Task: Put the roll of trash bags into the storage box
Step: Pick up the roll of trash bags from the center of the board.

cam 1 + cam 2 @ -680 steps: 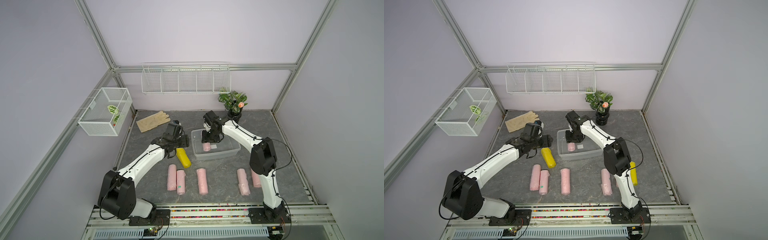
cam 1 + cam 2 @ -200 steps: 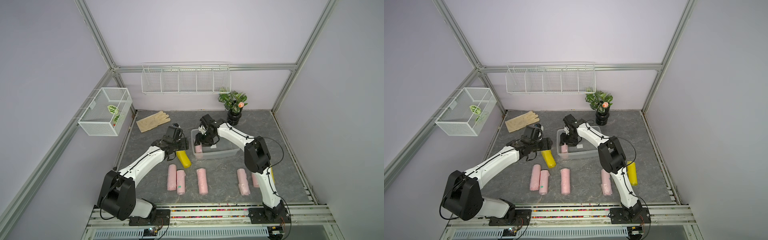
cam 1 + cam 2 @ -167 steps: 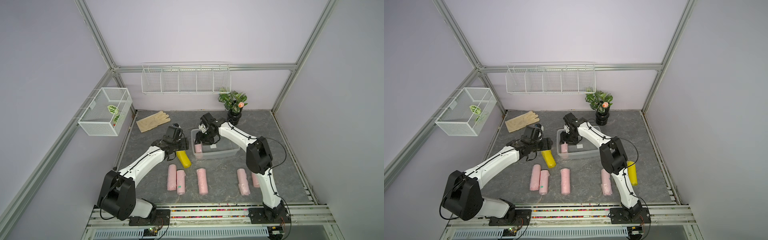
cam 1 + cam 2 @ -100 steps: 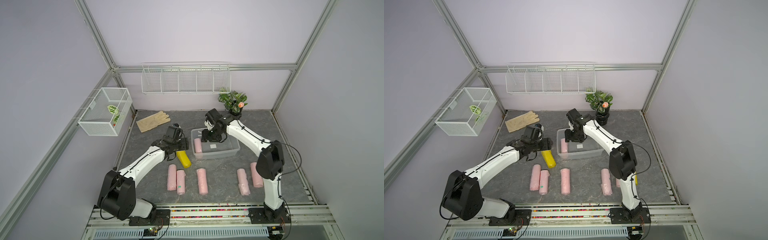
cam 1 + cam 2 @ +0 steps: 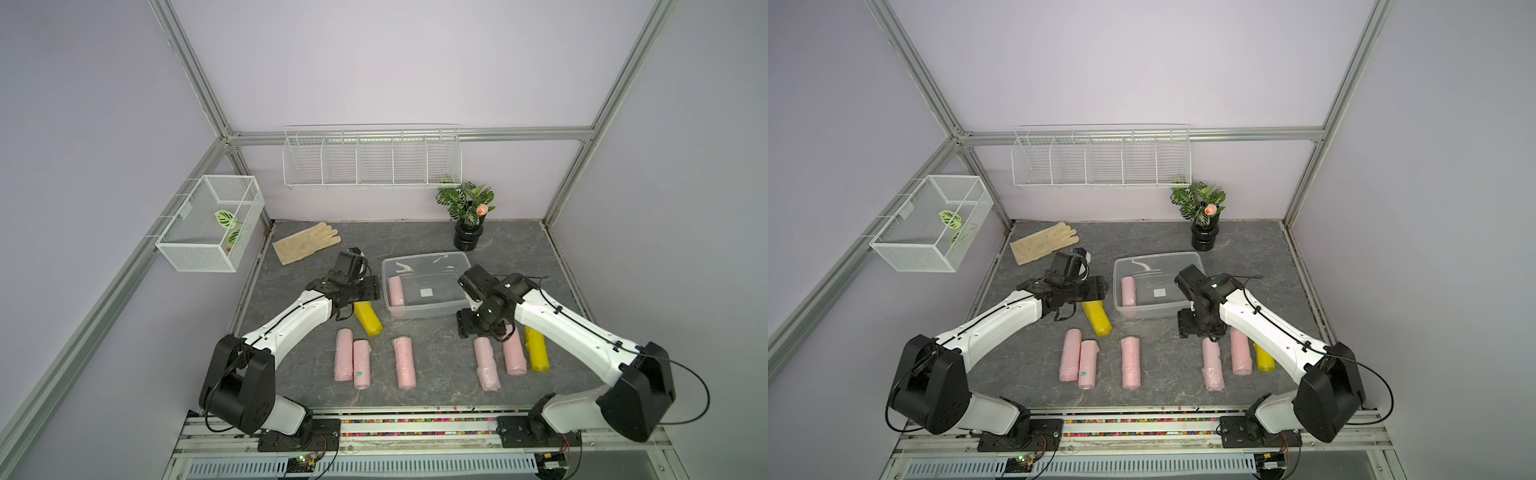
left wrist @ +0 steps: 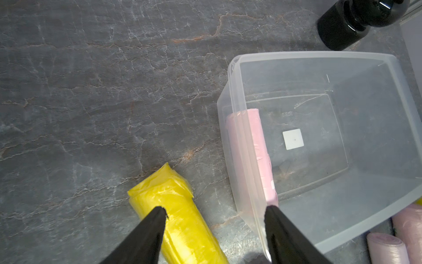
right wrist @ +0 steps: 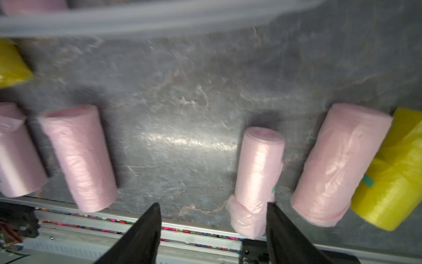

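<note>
The clear storage box (image 5: pixel 426 311) sits on the table (image 5: pixel 415 237) just past centre, toward 12 o'clock. One pink roll of trash bags (image 5: pixel 396 291) lies flat on its floor, tight against the 9 o'clock wall, and a white sticker (image 5: pixel 424 292) marks the middle of the floor. In both top views the roll's long axis runs 12 to 6 o'clock, parallel to that wall.

At 10 o'clock the wire-mesh basket (image 5: pixel 199 253) hangs on the side rail with patterned green leaves (image 5: pixel 224 217) inside. The long wire rack (image 5: pixel 372 166) is on the back wall at 12 o'clock.

Five other pink rolls (image 5: pixel 405 361) lie at the box's 6 o'clock, pointing roughly 12 to 6. A yellow roll (image 5: pixel 368 319) is at its 8 o'clock and a second yellow roll (image 5: pixel 536 349) at 4 o'clock.

The left gripper (image 6: pixel 215 209) is spread and empty, with one finger over the yellow roll and the other by the box wall. The right gripper (image 7: pixel 214 205) is spread too, holding nothing, at the box's 5 o'clock.
</note>
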Controlling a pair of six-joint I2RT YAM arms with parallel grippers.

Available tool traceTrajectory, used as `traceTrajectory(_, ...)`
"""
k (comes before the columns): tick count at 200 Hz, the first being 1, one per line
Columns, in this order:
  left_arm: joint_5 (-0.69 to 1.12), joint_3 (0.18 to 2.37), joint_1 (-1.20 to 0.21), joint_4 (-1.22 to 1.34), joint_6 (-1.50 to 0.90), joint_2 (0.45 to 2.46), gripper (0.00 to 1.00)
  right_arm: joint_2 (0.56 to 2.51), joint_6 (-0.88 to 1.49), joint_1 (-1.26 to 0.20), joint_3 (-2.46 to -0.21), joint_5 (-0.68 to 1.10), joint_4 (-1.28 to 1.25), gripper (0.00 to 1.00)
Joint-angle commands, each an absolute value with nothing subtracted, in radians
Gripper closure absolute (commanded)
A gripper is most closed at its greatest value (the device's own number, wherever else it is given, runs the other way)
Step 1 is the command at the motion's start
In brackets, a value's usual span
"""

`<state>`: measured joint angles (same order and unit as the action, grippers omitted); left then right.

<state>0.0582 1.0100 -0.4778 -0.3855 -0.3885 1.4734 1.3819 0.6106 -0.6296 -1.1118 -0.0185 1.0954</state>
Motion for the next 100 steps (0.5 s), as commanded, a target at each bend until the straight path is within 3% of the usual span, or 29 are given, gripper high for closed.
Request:
traceTrajectory(1, 0.089, 1.057, -0.473, -0.364, -0.378, 1.497, 0.27, 1.333, 0.679, -0.635, -1.011, -0.025, 1.078, 0.24)
traceTrajectory(100, 0.213, 1.124, -0.473, -0.391, -0.329, 1.578, 0.29, 1.308, 0.749, -0.638, -0.87, -0.044, 1.025, 0.22)
